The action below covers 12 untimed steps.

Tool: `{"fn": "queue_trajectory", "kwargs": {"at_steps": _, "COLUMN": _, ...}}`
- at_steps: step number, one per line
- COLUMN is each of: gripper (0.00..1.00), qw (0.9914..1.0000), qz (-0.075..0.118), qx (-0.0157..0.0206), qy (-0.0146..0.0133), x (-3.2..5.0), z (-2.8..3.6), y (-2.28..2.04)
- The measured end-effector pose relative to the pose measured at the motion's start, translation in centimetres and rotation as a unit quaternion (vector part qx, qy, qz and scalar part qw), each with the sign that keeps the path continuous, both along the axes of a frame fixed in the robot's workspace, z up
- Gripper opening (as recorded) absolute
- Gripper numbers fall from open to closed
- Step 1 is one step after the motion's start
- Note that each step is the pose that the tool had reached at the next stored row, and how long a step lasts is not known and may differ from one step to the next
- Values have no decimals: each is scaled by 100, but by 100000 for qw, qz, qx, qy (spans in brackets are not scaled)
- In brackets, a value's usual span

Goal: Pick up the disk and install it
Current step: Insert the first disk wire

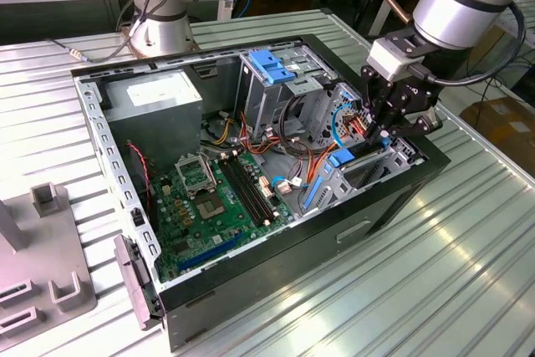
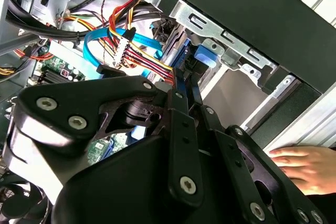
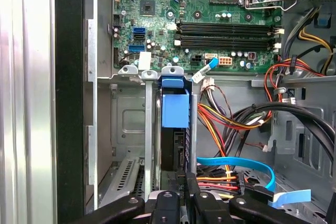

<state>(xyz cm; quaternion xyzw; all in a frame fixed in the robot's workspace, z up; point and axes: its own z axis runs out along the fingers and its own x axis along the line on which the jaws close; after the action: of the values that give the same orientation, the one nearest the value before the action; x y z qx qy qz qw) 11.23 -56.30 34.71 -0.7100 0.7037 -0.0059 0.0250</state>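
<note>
The disk [image 3: 174, 150] stands on edge in a narrow metal bay of the open computer case [image 1: 368, 232], at the exterior view's right. A blue plastic rail [image 3: 175, 109] caps its far end, and the dark connector end faces my gripper. My gripper [image 3: 188, 181] hangs right over that slot with its black fingers [image 2: 184, 103] drawn together, the tips at the disk's near end. In the exterior view the gripper [image 1: 383, 133] reaches down into the case beside the blue rail [image 1: 340, 158].
Bundled red, yellow and black wires [image 3: 236, 119] and a blue flat cable [image 3: 239, 163] crowd the bay. The motherboard [image 1: 209, 198], grey power supply [image 1: 159, 98] and blue-handled drive cage [image 1: 272, 64] share the case. A person's hand [image 2: 307, 169] rests outside the case wall.
</note>
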Motion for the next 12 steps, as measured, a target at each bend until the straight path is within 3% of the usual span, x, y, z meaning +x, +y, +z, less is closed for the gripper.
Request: {"fn": "queue_trajectory", "kwargs": {"at_steps": 12, "gripper": 17, "qw": 100000, "qz": -1, "qx": -3, "qy": -1, "x": 0, "z": -17, "y": 19}}
